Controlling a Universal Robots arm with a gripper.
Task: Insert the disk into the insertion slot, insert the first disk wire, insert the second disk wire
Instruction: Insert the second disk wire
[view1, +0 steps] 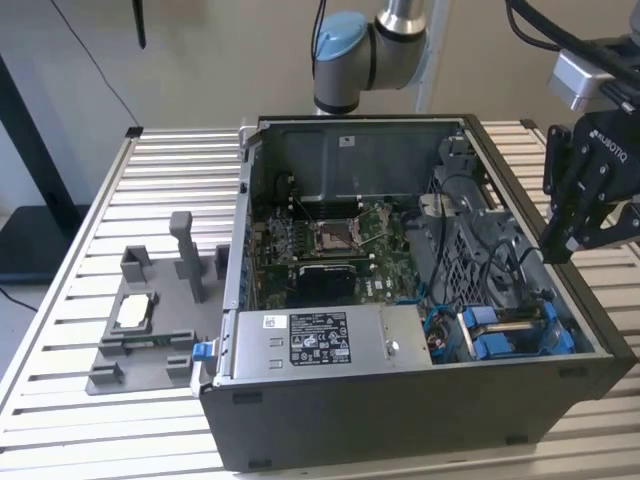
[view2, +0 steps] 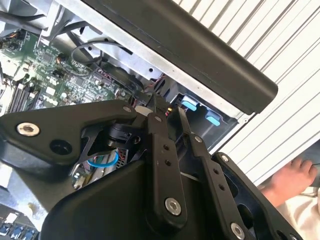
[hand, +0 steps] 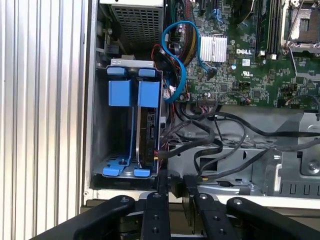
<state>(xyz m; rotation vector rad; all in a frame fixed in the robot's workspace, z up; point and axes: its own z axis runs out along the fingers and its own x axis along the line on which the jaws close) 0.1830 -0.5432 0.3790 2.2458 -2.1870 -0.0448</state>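
Exterior view: the slatted tabletop (view1: 170, 170) carries a grey fixture (view1: 150, 330) at the exterior view's left, with open slats around it. The computer case (view1: 400, 420) lies beside it, open side up, with free room above. Inside, a power supply box (view1: 320, 340) sits along the near wall. The insertion slot (view1: 515, 335) is at the near right corner. In the first wrist view the disk (hand: 149, 135) stands on edge in that slot (hand: 100, 140). It looks dark and is clipped in blue, just beside a second blue carrier (hand: 120, 92). The end effector (view1: 556, 252) hovers over the case's right wall, fingers drawn together, holding the end of a black disk cable.
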